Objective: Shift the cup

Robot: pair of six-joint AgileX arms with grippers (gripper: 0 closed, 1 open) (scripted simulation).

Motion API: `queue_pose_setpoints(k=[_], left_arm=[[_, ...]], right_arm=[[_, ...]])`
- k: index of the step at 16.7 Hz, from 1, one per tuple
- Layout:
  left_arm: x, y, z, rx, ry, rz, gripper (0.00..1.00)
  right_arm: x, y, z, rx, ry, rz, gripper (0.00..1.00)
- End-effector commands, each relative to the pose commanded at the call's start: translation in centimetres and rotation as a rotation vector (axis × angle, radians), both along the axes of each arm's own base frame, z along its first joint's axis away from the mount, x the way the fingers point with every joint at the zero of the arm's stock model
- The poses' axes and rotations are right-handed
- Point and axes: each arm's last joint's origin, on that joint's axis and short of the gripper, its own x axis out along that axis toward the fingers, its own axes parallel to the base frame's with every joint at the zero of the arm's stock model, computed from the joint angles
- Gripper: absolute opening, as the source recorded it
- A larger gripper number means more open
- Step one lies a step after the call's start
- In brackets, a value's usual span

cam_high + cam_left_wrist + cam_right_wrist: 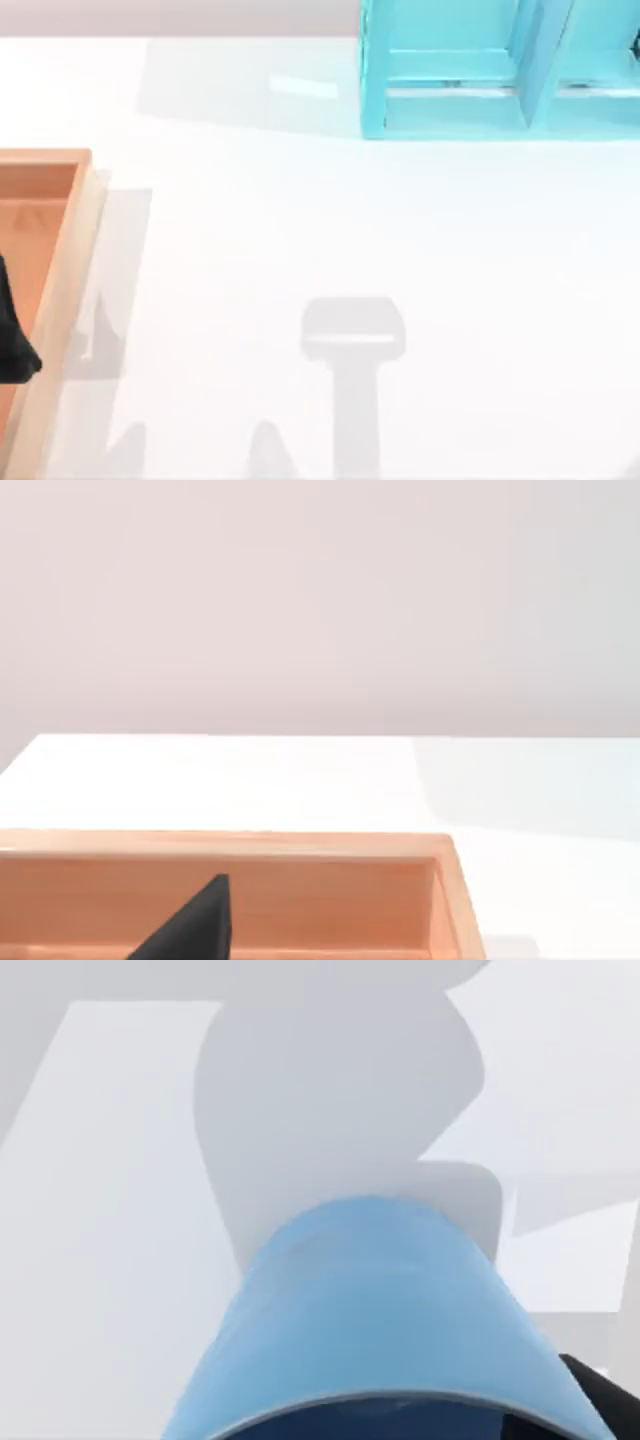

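Observation:
The cup [375,1310] is plain light blue with a darker blue inside and sits very close in the right wrist view. It hangs above the white table, and its grey shadow falls on the surface below. One black finger [598,1392] of my right gripper lies against the cup's side, holding it. My left gripper [15,340] is a dark shape over the wooden tray [70,290] at the table's left edge. In the left wrist view the left gripper [190,925] is a black wedge in front of the tray's inner wall [330,900].
A large turquoise shelf unit [450,70] stands at the back right of the table. The wooden tray occupies the left edge. A grey shadow [352,335] lies on the white table near the middle front.

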Motion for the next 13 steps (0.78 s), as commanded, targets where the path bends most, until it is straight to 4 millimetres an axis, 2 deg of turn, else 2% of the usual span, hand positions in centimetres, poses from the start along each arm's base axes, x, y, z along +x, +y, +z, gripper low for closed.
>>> queue_pose_setpoints(k=[12,13], left_arm=[[0.00,0.00,0.00,0.000,0.000,0.000,1.00],[0.00,0.00,0.00,0.000,0.000,0.000,1.00]], right_arm=[[0.00,0.00,0.00,0.000,0.000,0.000,0.98],[0.00,0.00,0.00,0.000,0.000,0.000,1.00]])
